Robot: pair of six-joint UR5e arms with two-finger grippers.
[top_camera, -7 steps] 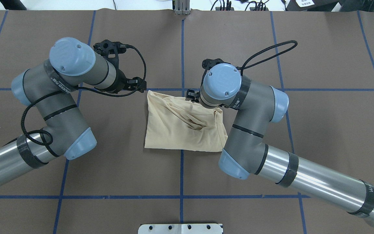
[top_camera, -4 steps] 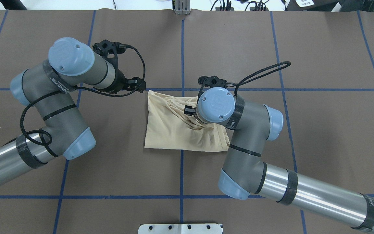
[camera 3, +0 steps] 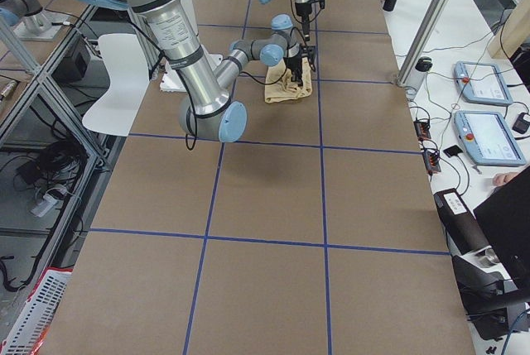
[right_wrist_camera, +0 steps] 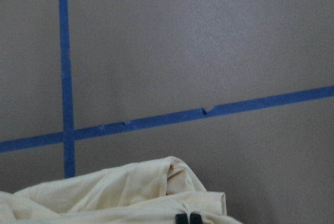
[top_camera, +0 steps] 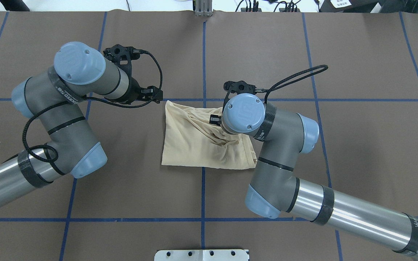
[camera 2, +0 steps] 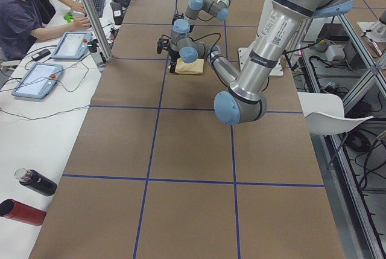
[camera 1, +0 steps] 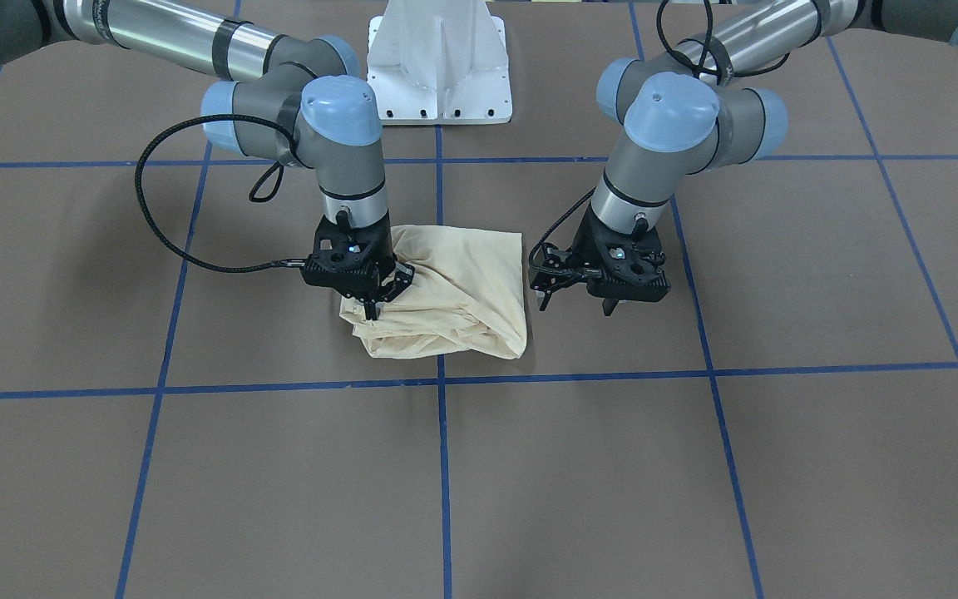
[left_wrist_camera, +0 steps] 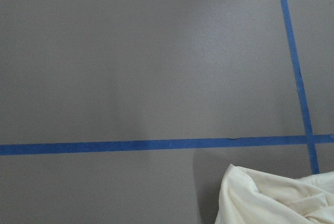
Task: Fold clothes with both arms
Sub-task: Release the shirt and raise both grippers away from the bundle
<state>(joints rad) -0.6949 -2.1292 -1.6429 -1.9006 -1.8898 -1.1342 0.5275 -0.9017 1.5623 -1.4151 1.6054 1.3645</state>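
The cream shirt (top_camera: 191, 145) lies bunched and partly folded on the brown table near the middle; it also shows in the front view (camera 1: 471, 283). My right gripper (camera 1: 383, 295) stands over the shirt's right part and is shut on a fold of its fabric. The right wrist view shows its fingertips (right_wrist_camera: 188, 217) pinched together on the cloth (right_wrist_camera: 120, 192). My left gripper (camera 1: 575, 305) is open and empty, just off the shirt's far left corner (left_wrist_camera: 271, 198) and apart from it. The print and neck label are hidden.
Blue tape lines (top_camera: 203, 65) grid the brown table cover. The white pedestal base (camera 1: 437, 75) stands at the robot's side of the table. Operators, tablets (camera 2: 36, 78) and bottles (camera 2: 33, 182) are along the table's far edge.
My right arm has moved toward the robot's side, dragging the shirt's far right edge with it, then eased back slightly. The left arm has stayed put.
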